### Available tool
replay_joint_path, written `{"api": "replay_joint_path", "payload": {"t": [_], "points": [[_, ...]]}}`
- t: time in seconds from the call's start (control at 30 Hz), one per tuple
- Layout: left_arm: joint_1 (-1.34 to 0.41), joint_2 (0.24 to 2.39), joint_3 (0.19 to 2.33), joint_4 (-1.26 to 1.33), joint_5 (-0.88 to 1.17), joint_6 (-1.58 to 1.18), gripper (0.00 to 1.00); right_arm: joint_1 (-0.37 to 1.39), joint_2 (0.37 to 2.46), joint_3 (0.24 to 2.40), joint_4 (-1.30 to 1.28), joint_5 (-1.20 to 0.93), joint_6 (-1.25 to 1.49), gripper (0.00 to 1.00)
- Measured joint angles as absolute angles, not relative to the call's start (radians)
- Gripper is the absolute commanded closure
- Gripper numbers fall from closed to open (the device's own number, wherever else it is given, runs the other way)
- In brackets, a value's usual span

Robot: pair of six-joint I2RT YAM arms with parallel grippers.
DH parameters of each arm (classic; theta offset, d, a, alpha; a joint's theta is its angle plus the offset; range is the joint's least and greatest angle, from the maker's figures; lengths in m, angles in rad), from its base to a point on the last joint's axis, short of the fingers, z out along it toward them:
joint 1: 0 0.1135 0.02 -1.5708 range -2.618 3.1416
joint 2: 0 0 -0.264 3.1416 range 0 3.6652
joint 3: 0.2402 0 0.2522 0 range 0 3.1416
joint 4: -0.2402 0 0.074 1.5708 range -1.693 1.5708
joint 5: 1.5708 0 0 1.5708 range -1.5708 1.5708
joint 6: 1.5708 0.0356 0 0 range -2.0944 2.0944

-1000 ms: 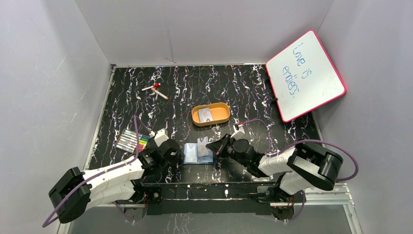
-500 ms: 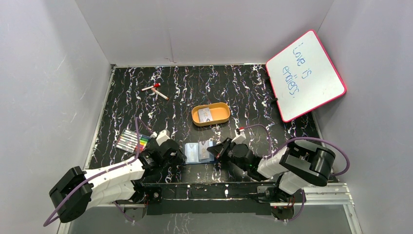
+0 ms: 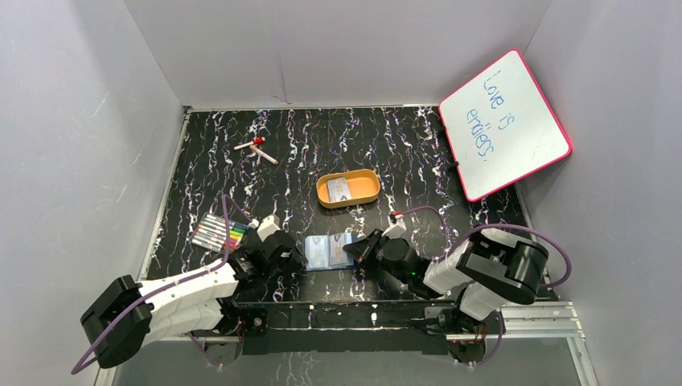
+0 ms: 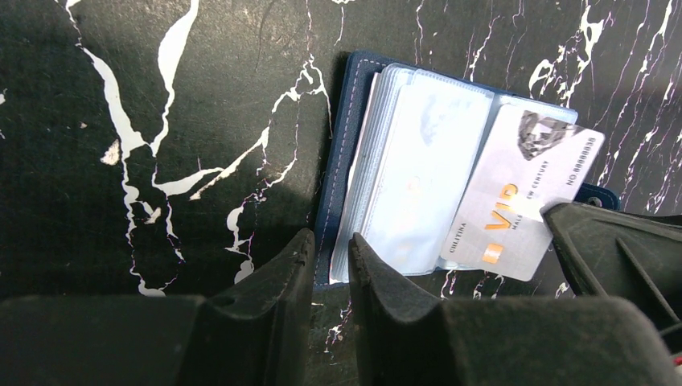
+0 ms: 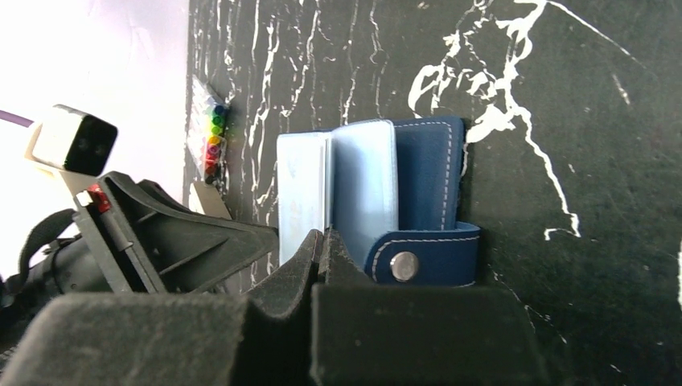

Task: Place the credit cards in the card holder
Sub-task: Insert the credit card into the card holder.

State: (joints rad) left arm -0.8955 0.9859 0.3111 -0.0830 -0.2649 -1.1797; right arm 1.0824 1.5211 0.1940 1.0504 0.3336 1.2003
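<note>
Open card holder (image 3: 328, 252) of stitched navy leather, flat on the glossy black, white-veined desk (image 3: 402, 153), with a fan of clear, floppy plastic sleeves inside and a rounded snap tab (image 5: 418, 261) with a metal stud curling up at its right end. On top of those sleeves, a stiff, pale grey card (image 4: 515, 193) with orange lettering, tilted and lying within the holder's right edge. At the holder's left edge, left gripper (image 4: 330, 273) pinched onto the navy cover, one matte black finger on either side. At its right edge, right gripper (image 5: 322, 241) clenched tight, tip touching the card's right edge; unclear whether the card is nipped. Beyond the holder, a smooth orange oval tray (image 3: 370, 195) with a second card (image 3: 341, 188) in it. Left of the holder, a flat pack of coloured markers (image 3: 219, 233).
</note>
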Motion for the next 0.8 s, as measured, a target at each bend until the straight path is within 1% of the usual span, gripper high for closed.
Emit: {"api": "replay_joint_path", "payload": {"t": [0.6,0.67,0.8], "points": [[-0.895,0.985,0.311,-0.083,-0.263,-1.179,0.8,1.082,1.613,0.203,1.139,0.311,1.201,1.0],[-0.894,0.985,0.311,-0.083,-0.263,-1.179,0.78,1.082,1.615,0.203,1.148,0.311,1.201,1.0],[-0.894,0.98,0.311,-0.087,-0.264,-1.179,0.7,1.082,1.611,0.202,1.153,0.312,1.201,1.0]]}}
